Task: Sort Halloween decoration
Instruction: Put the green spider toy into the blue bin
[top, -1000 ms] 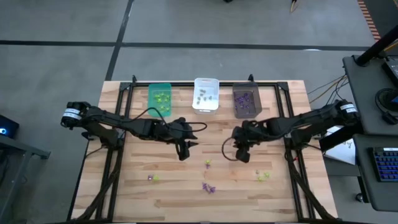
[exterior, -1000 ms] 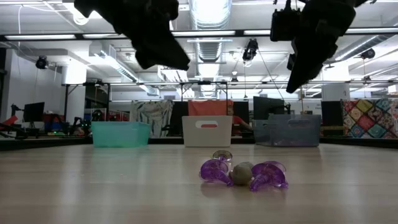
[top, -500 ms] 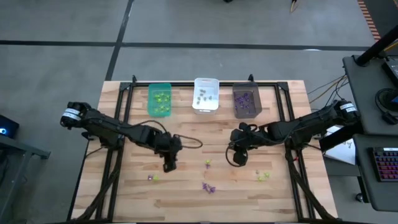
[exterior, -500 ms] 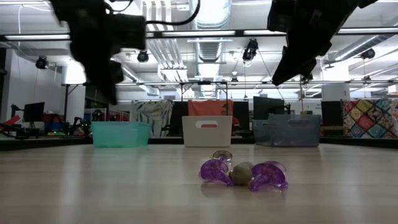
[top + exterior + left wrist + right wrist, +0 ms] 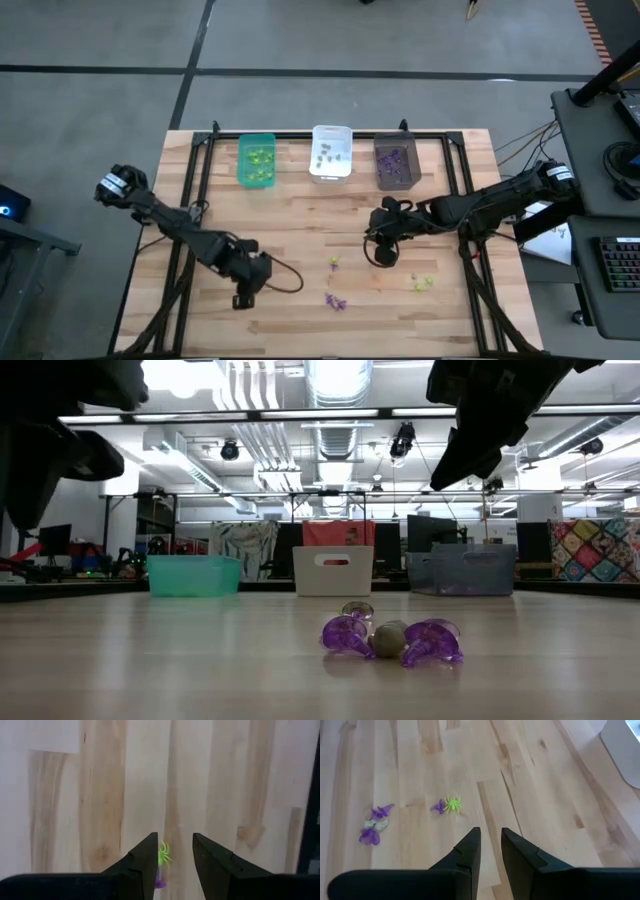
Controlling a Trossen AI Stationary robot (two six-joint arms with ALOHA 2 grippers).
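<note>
Small trinkets lie loose on the wooden table. A yellow-green spider point(image 5: 164, 854) and a purple piece point(image 5: 159, 882) lie under my left gripper point(image 5: 174, 840), which hangs open above them near the table's near left point(image 5: 241, 297), pointing steeply down. My right gripper point(image 5: 490, 832) hovers open right of centre point(image 5: 383, 254), holding nothing. Ahead of it lie a yellow-green and purple pair point(image 5: 448, 805) and a purple and greyish cluster point(image 5: 375, 824), the same cluster as in the low view point(image 5: 390, 640). Another yellow-green piece point(image 5: 423, 283) lies near right.
Three bins stand in a row at the far edge: green point(image 5: 257, 160), white point(image 5: 331, 152) and dark grey point(image 5: 396, 163), each with trinkets inside. A black frame point(image 5: 195, 160) borders the tabletop. Bare wood lies between the bins and the loose trinkets.
My left gripper has swung from the table's middle toward its near left, sinking a little and tipping steeply downward, and now hangs over the yellow-green and purple pair there. My right gripper has tipped up slightly in place. No trinket has moved.
</note>
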